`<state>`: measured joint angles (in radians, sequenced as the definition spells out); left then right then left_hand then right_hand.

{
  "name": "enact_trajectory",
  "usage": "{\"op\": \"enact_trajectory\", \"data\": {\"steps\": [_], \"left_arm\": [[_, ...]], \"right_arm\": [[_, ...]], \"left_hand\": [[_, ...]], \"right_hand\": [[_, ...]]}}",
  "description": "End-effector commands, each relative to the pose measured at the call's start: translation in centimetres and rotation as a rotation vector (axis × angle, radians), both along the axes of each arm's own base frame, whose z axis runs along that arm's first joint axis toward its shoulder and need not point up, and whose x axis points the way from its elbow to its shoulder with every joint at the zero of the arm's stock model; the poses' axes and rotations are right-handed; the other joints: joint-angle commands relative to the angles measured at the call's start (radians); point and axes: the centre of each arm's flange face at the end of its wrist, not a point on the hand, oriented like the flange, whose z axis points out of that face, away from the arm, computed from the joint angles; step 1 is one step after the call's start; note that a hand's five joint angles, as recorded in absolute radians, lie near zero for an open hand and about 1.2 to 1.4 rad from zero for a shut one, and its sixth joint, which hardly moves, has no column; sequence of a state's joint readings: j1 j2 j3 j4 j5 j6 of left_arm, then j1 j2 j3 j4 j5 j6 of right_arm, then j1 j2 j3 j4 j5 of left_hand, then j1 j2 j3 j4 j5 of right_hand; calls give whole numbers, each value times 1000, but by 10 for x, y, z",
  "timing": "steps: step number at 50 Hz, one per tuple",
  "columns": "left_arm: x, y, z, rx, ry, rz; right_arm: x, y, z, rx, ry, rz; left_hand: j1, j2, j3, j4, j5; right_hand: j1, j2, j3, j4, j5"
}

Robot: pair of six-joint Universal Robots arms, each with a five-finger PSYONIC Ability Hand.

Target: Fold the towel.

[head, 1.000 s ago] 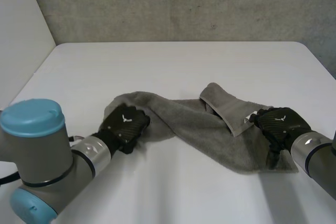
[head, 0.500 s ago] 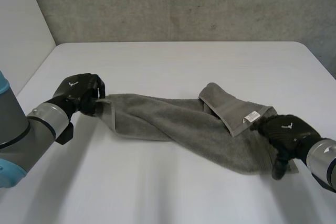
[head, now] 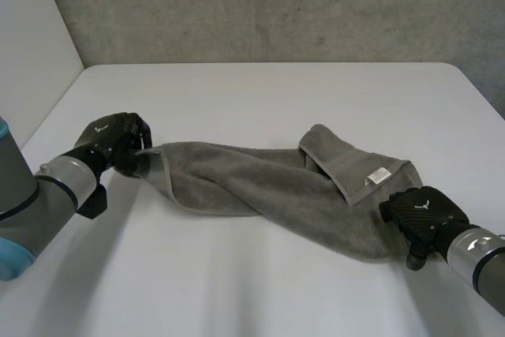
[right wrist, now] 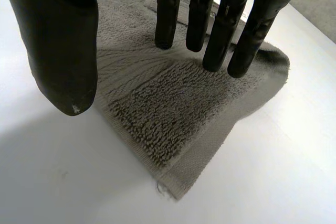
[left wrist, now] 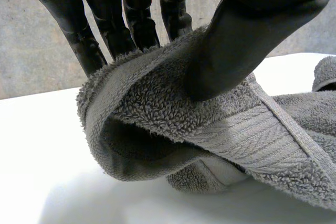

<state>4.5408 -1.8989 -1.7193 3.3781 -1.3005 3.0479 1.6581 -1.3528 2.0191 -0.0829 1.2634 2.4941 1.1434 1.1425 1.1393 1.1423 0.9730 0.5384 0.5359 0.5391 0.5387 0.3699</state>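
Holding the grey towel by its nine-o'clock end with the left hand, cloth pinched between thumb and fingers. Poised at the towel's four-o'clock corner with the right hand, fingers straight and released, thumb apart, gripping nothing. Lying as a crumpled band across the white table from nine to four o'clock, one flap folded back near two o'clock.
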Motion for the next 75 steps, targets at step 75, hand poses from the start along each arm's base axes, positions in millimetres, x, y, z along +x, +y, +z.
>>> {"op": "enact_trajectory", "data": {"steps": [75], "left_arm": [[23,0,161,-248,288,-4]], "right_arm": [[11,-48,248,-411,-202,-41]], "left_hand": [[27,28,31,28,23]], "right_hand": [[858,860,857,858,852]]}}
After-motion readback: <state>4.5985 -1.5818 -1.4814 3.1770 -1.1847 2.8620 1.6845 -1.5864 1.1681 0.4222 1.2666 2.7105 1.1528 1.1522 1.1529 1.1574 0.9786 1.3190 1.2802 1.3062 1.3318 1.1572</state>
